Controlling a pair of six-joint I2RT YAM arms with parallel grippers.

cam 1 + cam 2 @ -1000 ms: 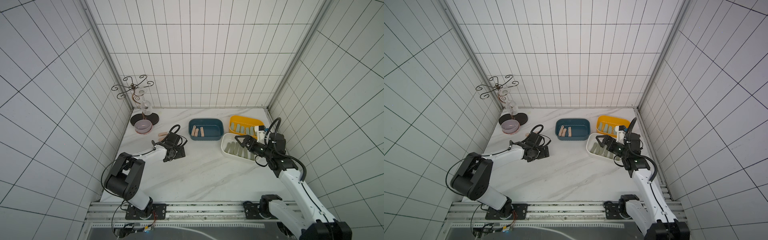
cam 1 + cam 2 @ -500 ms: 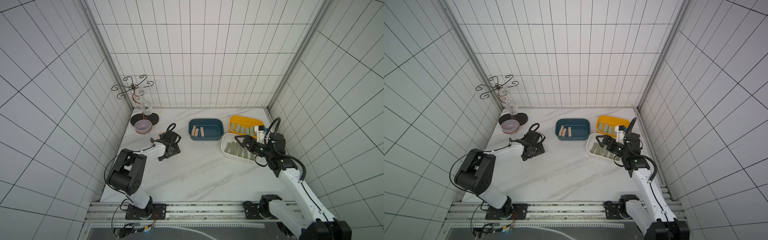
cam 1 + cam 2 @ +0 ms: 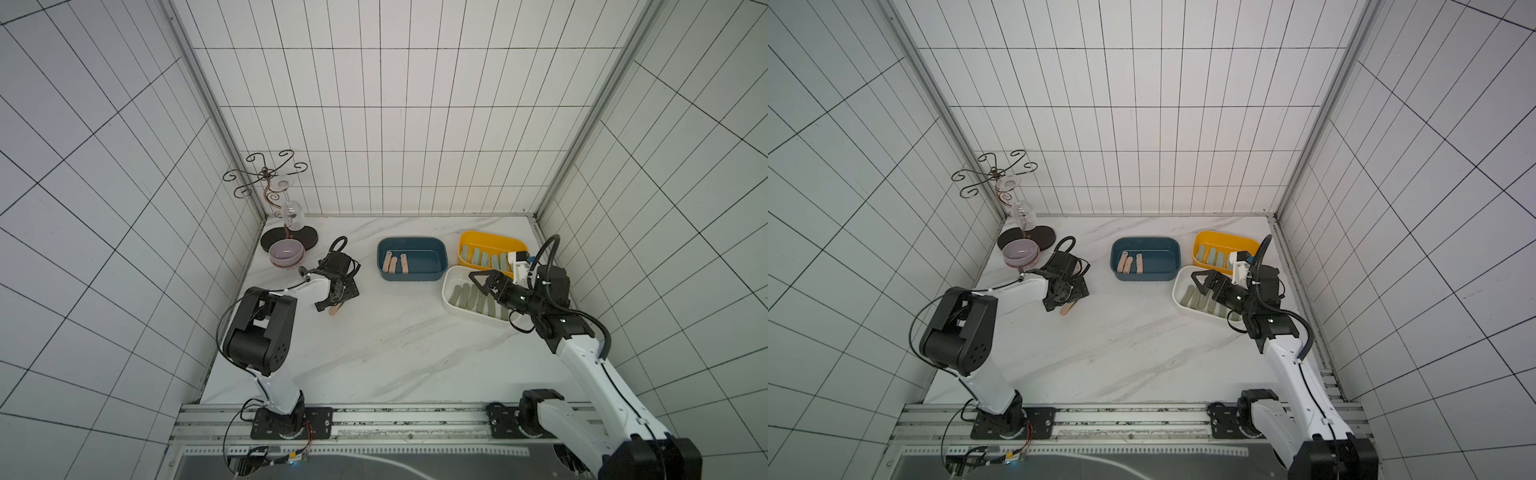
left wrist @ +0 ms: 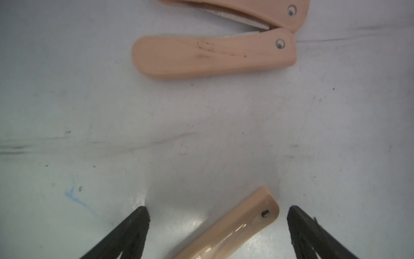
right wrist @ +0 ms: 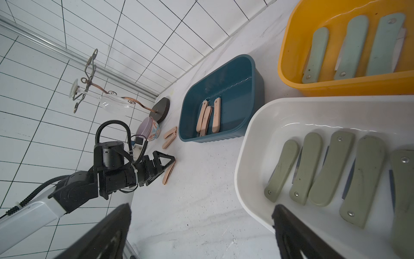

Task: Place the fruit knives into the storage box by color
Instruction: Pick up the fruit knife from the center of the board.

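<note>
- Far left, the glass rack (image 3: 307,237) and purple bowl (image 3: 285,253) are just sitting in the corner, and don't look like part of the sorting.
- The left fingers (image 4: 136,224) are hanging low over the counter (image 3: 395,340), spread about as wide as they go and gripping nothing. A pink knife (image 4: 235,228) is lying loose on the marble between them, nearer one tip, so I'm guessing they're lining up to pinch it.
- Two more pink knives (image 4: 212,57) are waiting just beyond it, ends meeting in a V, a bit of blade peeking out.
- The blue box (image 3: 411,277) is already holding three pink knives (image 3: 395,262), so that's presumably where the loose ones are heading.
- The white box (image 3: 446,291) is taking the olive knives (image 5: 324,170), lying side by side.
- The yellow box (image 3: 478,236) is keeping the mint knives (image 5: 354,47).
- The right fingers (image 5: 289,226) are hovering wide open and empty over the white box's edge. They're probably just parking there, since no olive or mint knives are showing on the counter.
</note>
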